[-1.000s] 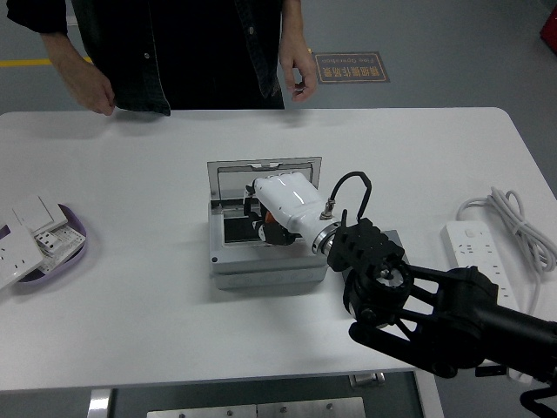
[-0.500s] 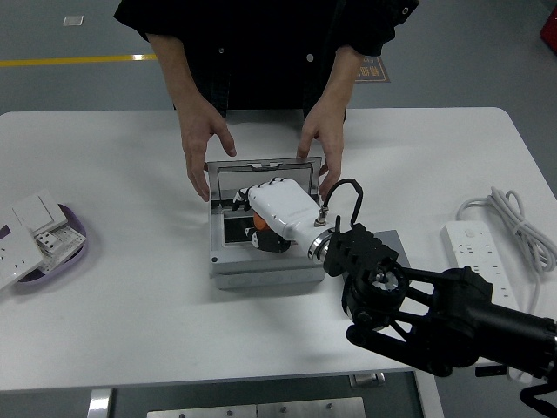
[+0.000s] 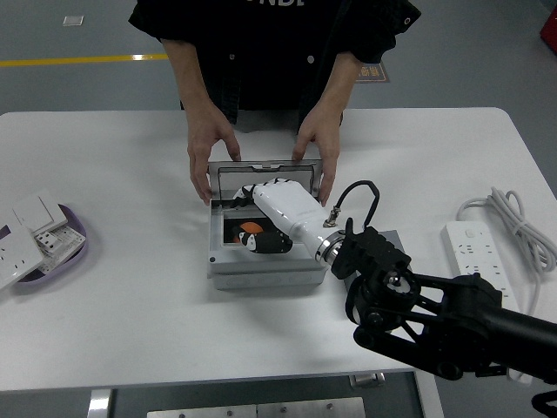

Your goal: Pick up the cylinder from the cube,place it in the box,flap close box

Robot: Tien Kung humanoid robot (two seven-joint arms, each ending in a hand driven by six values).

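Note:
A grey box (image 3: 261, 270) stands mid-table with its lid (image 3: 265, 165) raised at the back. My right hand (image 3: 254, 226), white with black fingertips, reaches into the box from the right. Its fingers are open beside a small orange cylinder (image 3: 247, 230) lying low inside the box. A grey block (image 3: 397, 237) beside the box's right is mostly hidden by my black arm (image 3: 418, 305). A person at the far side holds the lid with the left hand (image 3: 207, 155) and right hand (image 3: 320, 152) on its two sides. My left arm is out of view.
A purple dish (image 3: 70, 252) with white socket plates (image 3: 30, 235) sits at the left edge. A white power strip (image 3: 474, 248) with a coiled cable (image 3: 513, 218) lies at the right.
The person stepped up and put both hands on the lid's sides. My right hand opened wider in the box, and the orange cylinder now shows beside the fingers.

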